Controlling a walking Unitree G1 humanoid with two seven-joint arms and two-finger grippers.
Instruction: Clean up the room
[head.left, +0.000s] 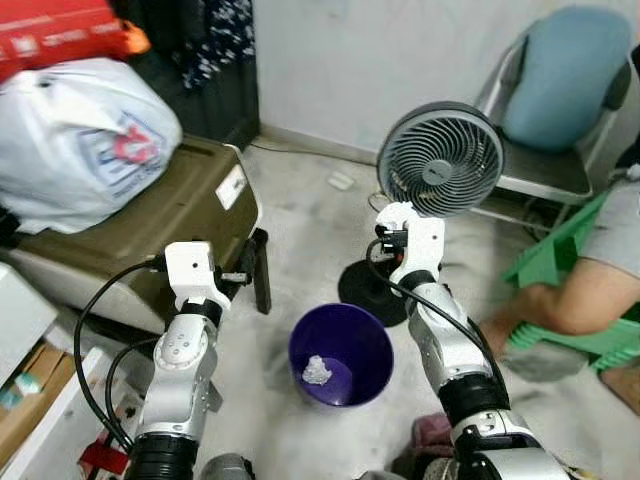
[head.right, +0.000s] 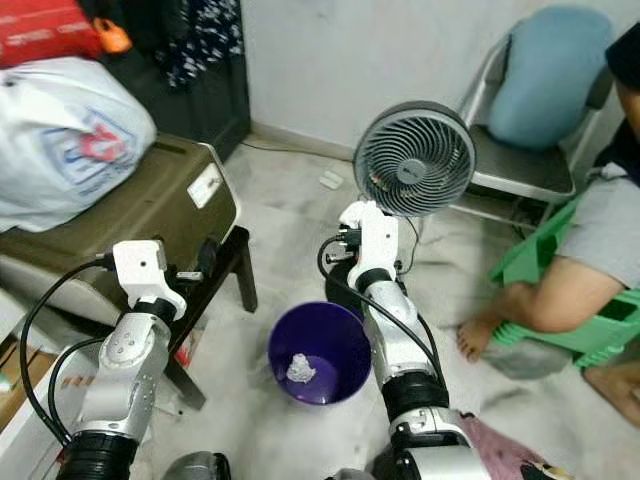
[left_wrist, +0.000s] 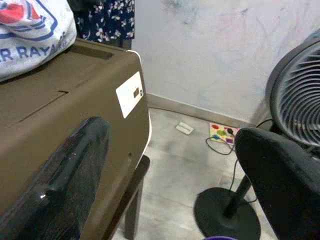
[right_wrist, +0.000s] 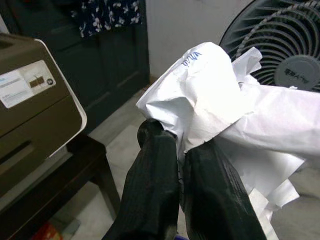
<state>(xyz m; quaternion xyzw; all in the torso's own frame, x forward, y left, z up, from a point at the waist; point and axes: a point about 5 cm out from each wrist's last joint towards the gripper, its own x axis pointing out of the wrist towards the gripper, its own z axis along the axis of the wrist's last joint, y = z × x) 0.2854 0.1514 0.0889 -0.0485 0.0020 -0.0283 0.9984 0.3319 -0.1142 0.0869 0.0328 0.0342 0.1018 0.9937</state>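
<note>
A purple bin (head.left: 340, 355) stands on the floor between my arms, with one crumpled white scrap (head.left: 317, 371) inside it. My right gripper (right_wrist: 181, 145) is shut on a crumpled white paper (right_wrist: 200, 95). That arm's wrist (head.left: 412, 238) is raised beyond the bin, just in front of the grey fan (head.left: 440, 160). My left gripper (left_wrist: 170, 190) is open with nothing between its fingers. It is held up beside the brown box (head.left: 170, 210), left of the bin.
A white plastic bag (head.left: 80, 140) lies on the brown box, which rests on a dark table (head.right: 235, 265). A person (head.left: 590, 280) crouches at the right by a green stool (head.left: 560, 250). A chair (head.left: 565, 80) stands behind. Pink cloth (head.left: 432, 432) lies near my right side.
</note>
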